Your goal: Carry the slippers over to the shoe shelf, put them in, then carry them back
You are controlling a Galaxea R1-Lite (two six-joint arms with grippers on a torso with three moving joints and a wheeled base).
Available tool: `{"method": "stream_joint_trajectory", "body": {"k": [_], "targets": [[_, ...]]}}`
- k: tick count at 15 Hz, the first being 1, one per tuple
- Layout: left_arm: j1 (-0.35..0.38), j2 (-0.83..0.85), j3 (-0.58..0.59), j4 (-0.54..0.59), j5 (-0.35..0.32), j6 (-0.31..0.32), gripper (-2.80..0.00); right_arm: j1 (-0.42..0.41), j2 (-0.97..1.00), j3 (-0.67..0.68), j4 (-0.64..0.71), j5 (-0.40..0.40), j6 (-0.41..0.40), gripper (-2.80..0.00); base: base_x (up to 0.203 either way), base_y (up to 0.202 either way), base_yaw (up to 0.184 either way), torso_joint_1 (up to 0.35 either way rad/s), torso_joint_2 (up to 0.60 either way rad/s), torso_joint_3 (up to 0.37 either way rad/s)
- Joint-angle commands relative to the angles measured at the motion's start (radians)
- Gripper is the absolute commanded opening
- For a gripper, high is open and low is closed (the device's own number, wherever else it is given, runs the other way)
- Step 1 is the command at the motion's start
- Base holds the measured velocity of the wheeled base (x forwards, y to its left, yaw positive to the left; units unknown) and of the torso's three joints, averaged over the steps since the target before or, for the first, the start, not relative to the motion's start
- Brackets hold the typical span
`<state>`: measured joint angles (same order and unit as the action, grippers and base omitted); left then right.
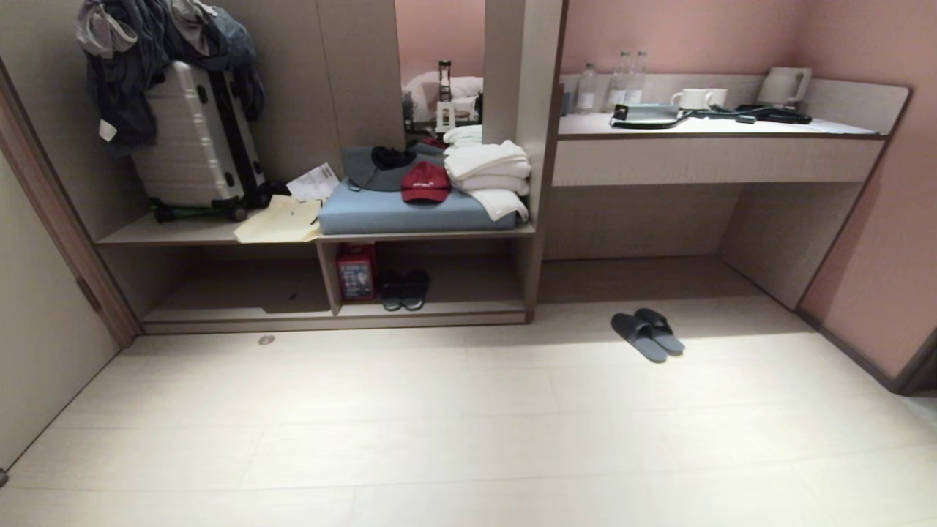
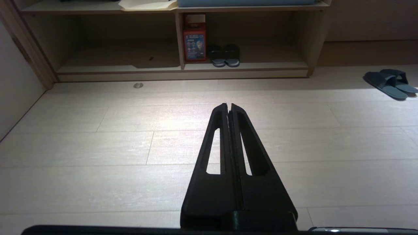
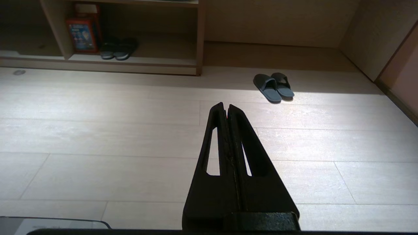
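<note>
pale plank floor [image 1: 439, 432] runs open before both arms. left gripper [image 2: 229, 105] and right gripper [image 3: 225, 105] hang over it, fingers pressed together, gripping nothing. the slippers [image 1: 648, 334] lie side by side on the floor, just outside the desk recess [image 1: 651, 271], apart from the shoe shelf [image 1: 432, 316]. its right compartment holds a darker pair [image 1: 403, 290] beside a red box [image 1: 356, 271]. only the head view shows the suitcase [image 1: 196, 143], red cap [image 1: 425, 182] and towels [image 1: 489, 170] above.

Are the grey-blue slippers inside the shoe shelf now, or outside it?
Outside. The slippers lie side by side on the floor, to the right of the shoe shelf, in front of the desk recess.
</note>
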<state>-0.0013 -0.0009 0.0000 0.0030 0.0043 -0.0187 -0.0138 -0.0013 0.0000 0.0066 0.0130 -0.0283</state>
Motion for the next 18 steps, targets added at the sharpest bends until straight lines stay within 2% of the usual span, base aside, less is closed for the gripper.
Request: {"method": "stream_joint_trajectory", "body": {"k": [1, 18], "targets": [[0.000, 0.001, 0.000, 0.000, 0.000, -0.001, -2.80, 0.000, 0.000, 0.000, 0.000, 0.001, -0.001, -2.80, -0.196, 0.000, 0.003, 0.003, 0.00, -0.001], [0.001, 0.001, 0.000, 0.000, 0.000, 0.000, -2.80, 0.000, 0.000, 0.000, 0.000, 0.001, -0.001, -2.80, -0.191, 0.000, 0.002, 0.002, 0.00, 0.002]]}}
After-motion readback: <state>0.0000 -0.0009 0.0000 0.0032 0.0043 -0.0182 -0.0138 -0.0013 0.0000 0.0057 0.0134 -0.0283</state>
